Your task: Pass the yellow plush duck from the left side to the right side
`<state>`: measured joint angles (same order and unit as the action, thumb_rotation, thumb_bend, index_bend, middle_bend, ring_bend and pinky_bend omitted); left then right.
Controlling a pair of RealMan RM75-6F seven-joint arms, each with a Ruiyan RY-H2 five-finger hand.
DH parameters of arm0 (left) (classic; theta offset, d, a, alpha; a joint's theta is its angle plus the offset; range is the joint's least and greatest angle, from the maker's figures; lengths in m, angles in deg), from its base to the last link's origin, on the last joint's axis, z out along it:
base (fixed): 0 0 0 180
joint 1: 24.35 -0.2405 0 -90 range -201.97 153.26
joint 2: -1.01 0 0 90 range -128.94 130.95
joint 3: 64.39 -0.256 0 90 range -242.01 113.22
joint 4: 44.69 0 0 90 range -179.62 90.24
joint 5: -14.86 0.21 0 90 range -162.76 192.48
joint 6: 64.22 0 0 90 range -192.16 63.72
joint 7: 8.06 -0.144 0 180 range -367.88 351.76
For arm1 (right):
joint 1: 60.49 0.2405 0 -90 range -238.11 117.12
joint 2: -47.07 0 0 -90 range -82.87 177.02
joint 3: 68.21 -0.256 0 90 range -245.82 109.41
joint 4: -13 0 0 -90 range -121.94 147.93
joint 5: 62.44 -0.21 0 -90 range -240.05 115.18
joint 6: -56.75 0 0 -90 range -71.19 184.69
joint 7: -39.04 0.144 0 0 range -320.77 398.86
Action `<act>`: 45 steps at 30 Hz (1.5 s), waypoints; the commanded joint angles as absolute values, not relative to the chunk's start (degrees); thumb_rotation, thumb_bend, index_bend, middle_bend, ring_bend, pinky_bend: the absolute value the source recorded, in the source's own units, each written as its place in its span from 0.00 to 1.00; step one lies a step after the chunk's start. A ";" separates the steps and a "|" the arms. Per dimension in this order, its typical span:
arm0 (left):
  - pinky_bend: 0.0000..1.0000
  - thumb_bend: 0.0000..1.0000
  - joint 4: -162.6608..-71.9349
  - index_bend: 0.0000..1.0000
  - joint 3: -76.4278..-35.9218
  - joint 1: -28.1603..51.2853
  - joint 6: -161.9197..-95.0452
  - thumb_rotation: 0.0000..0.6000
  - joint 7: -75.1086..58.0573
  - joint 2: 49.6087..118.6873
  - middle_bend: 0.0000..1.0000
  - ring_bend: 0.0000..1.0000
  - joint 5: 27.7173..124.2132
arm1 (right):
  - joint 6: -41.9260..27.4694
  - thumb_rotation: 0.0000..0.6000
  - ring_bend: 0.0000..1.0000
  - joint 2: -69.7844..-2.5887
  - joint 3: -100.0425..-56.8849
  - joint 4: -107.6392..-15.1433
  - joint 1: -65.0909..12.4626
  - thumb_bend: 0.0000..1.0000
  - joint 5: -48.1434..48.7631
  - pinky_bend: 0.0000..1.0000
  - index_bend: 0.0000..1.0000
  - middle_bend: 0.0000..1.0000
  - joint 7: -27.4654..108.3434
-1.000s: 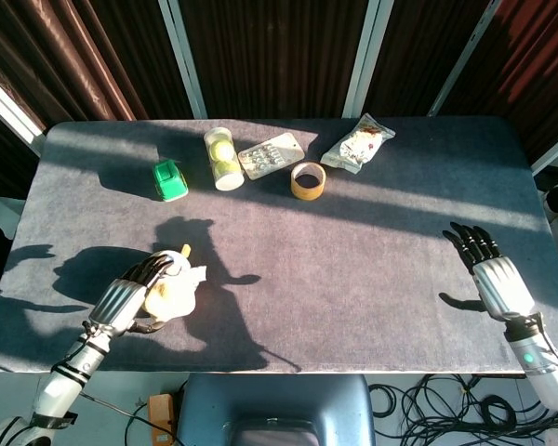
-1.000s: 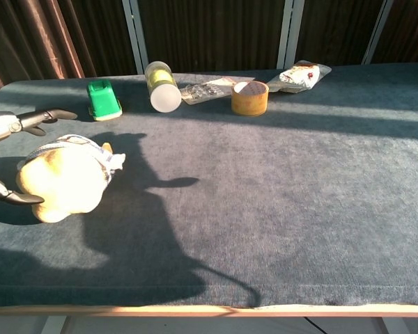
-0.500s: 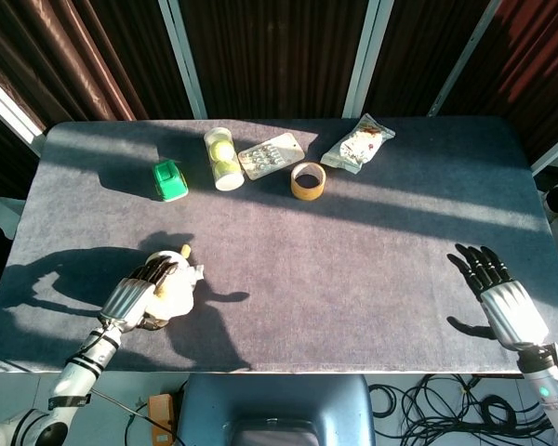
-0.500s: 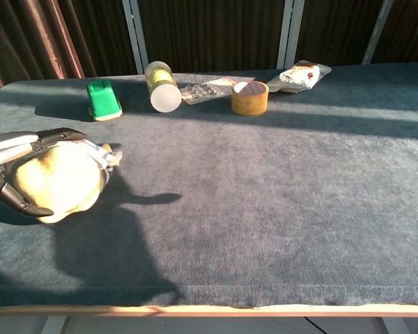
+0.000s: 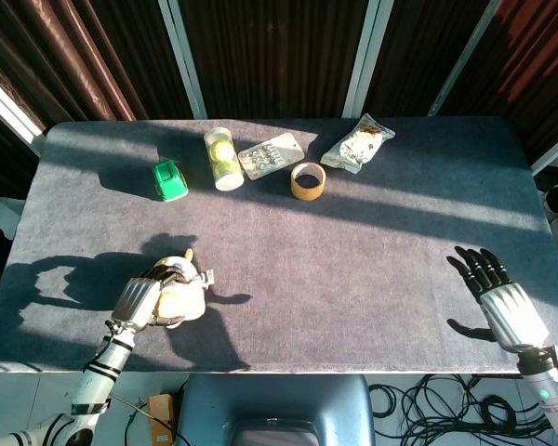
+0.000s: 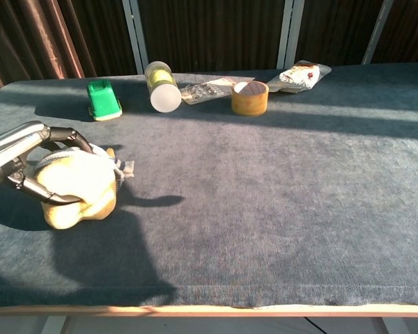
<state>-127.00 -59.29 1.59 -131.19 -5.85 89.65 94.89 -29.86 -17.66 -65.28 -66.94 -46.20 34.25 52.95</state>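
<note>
At the lower left of the head view, the left hand (image 5: 141, 300) wraps around the yellow plush duck (image 5: 179, 299), its dark fingers (image 6: 54, 197) curled over the top and front of the toy. The chest view shows the same grasp from the side: the left hand enters from the left edge and clamps the duck, whose pale yellow body sits low against the grey bench (image 5: 353, 269); whether it touches the surface or is just lifted cannot be told. A small white tag pokes out on the duck's right side.

Along the upper part of the frame a row of items lies in a band of sunlight. Furthest left is a green toy car (image 5: 170, 179). Just beside it to the right lies a clear cylinder with yellow-green balls (image 5: 223, 158), on its side. Next comes a blister pack (image 5: 271, 154), lying flat and close to the cylinder. Below and right of it stands a roll of tan tape (image 5: 308, 180). Further right, near the upper centre-right, lies a snack packet (image 5: 358, 143).

At the lower right of the head view, well apart from everything, the right hand (image 5: 498, 294) hovers with fingers spread and nothing in it.
</note>
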 commanded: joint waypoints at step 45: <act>0.37 0.23 -144.07 0.14 -52.09 13.75 -136.03 1.00 -47.87 103.84 0.27 0.33 84.35 | -31.45 1.00 0.00 -12.54 -62.95 -74.11 -53.07 0.00 36.88 0.00 0.00 0.00 44.13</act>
<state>-143.85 -51.46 13.66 -136.89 -47.25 104.14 85.31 -31.55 -12.58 -62.86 -74.01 -53.03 36.98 44.24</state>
